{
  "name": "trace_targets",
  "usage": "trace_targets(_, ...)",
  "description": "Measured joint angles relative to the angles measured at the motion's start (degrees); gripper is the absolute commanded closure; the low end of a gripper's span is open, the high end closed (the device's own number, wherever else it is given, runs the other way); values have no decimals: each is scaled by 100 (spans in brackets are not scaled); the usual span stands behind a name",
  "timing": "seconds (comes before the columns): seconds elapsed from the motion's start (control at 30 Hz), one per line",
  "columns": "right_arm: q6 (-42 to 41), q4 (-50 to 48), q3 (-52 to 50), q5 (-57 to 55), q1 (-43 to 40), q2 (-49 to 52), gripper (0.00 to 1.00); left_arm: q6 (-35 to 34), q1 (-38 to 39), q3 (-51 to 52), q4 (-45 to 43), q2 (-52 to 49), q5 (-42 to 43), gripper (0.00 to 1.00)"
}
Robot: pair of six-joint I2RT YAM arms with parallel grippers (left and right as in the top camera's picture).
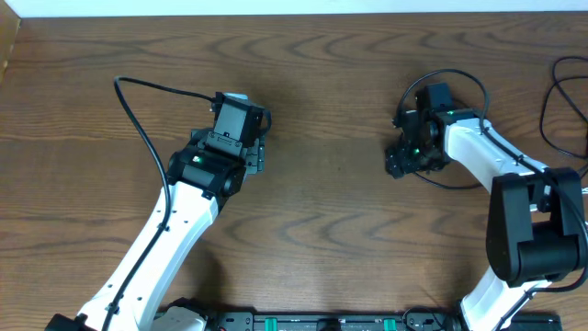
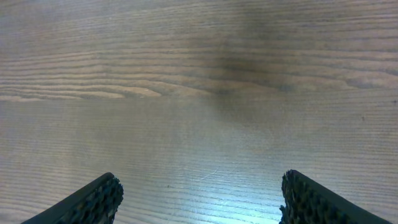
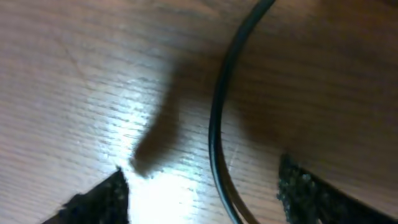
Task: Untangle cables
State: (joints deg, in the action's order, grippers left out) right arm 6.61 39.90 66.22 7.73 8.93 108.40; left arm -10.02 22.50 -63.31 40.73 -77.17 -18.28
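Black cable [image 3: 214, 124] is lying on the wooden table [image 1: 331, 202] right between the fingers [image 3: 99, 200] of the right gripper [image 3: 204, 173] — they are standing spread, one on each side, neither touching the cord, so nothing is being pinched. In the right wrist view the cord is running in from the upper right, bowing leftward and heading down toward the palm. Its long axis is therefore lying roughly along the way the fingers are pointing and across their closing line; judging from that, a straight close would be catching it near the middle of the gap. Outward from there, the overhead view is showing the right gripper tipped down at the table right of centre, with the arm's own thicker wire [image 1: 459, 75] arching over it. A thin dark strand [image 1: 450, 186] is curving out just beside it — likely the same cable, though I cannot tell for sure. More dark loops [image 1: 548, 101] are lying at the table's far right edge, too small to link. A bit of white cable is showing at the overhead view's right edge. Left gripper [image 2: 200, 182] is hovering well apart on the left half, jaws wide over bare wood, so the right arm is plainly the nearer one for the next pull.
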Motion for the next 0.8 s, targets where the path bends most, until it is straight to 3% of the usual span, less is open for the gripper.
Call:
trace_targets(0.2, 37, 61, 63, -168, 63, 94, 77, 0, 0, 0, -2, 0, 0, 17)
trace_targets(0.3, 26, 92, 90, -192, 63, 127, 88, 0, 0, 0, -2, 0, 0, 17)
trace_targets(0.5, 37, 101, 103, -173, 63, 149, 99, 0, 0, 0, 0, 0, 0, 17)
trace_targets(0.8, 0, 101, 103, -179, 63, 149, 99, 0, 0, 0, -2, 0, 0, 17)
